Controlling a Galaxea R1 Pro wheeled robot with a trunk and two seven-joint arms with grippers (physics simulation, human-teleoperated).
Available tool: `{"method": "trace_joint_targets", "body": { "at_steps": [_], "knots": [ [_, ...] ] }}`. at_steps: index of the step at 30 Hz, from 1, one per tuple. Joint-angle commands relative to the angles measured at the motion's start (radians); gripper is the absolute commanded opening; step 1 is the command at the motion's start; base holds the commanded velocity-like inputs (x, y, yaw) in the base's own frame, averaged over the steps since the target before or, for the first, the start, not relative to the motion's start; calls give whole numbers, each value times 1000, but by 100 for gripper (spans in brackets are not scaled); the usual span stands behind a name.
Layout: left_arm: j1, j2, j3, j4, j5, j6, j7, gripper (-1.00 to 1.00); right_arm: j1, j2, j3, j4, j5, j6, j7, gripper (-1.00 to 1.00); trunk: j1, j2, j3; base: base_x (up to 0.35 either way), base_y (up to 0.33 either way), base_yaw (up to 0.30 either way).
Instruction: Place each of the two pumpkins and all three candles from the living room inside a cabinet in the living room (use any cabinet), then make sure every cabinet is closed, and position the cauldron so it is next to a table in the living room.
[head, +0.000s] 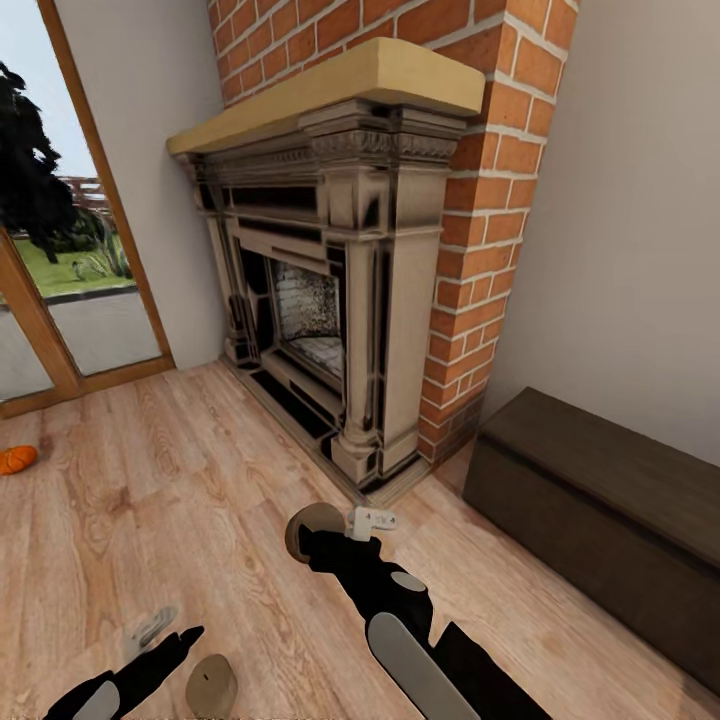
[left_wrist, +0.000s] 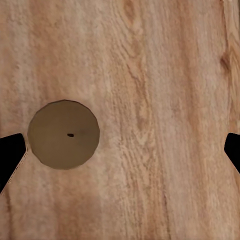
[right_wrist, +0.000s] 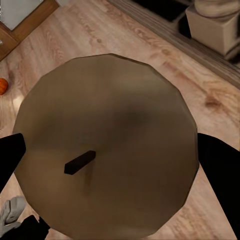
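My right gripper is clamped on a candle, held above the wooden floor in front of the fireplace. From the head, my left gripper hangs low with its fingers apart, just beside a second candle standing on the floor. One pumpkin lies on the floor well off to my left near the glass door, and the cabinet sits shut along the wall to my right.

In the left wrist view, the candle stands upright, wick end facing the camera, near one fingertip; nothing lies between the fingers.

In the right wrist view, the held candle shows its wick end on, its long axis running along my fingers, a fingertip at each side. The pumpkin shows at the edge.

I judge nothing stowed yet: the candles and the pumpkin are out, and the cabinet is unopened.
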Motion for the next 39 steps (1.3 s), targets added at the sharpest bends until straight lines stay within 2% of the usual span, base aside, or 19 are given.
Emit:
{"method": "trace_joint_targets", "body": {
  "at_steps": [1, 10, 19, 23, 26, 28, 32, 34, 36, 39],
  "knots": [
    [0, 0, 8, -1, 4, 8, -4, 100, -1, 1, 1, -2, -4, 2, -8, -100, 4, -8, -4, 0, 0, 183],
    [0, -1, 7, 0, 1, -4, -1, 100, -1, 4, 0, 0, -4, 1, -8, -100, 38, -71, -26, 0, 0, 221],
    [0, -2, 3, 0, -1, -6, 1, 100, -1, 3, 0, -1, -4, 2, -8, -100, 73, -134, -54, 0, 0, 30],
    [0, -6, 1, 0, -3, -7, 78, 100, -1, 5, 0, -1, -4, 3, -8, -100, 88, -162, -66, 0, 0, 0],
    [0, -34, -2, 0, -5, -38, 174, 100, -1, 5, 1, -1, -4, 3, -8, -100, 100, -183, -76, 0, 0, 0],
    [0, -44, -3, 0, -5, -56, 194, 100, -1, 5, 1, -1, -4, 3, -8, -100, 107, -197, -82, 0, 0, 0],
    [0, -52, -5, -1, -5, -66, 203, 100, -1, 5, 1, -2, -4, 3, -8, -100, 109, -198, -97, 0, 0, 0],
    [0, -57, -22, -1, -5, -68, 205, 100, -1, 5, 2, -2, -4, 3, -8, -100, 110, -198, -105, 0, 0, 0],
    [0, -66, -63, -1, -4, -69, 207, 100, -1, 5, 2, -2, -4, 3, -8, -100, 111, -199, -113, 0, 0, 0],
    [0, -71, -99, -2, -4, -71, 206, 100, -1, 6, 2, -2, -4, 3, -8, -100, 112, -199, -125, 0, 0, 0]
  ]
}}
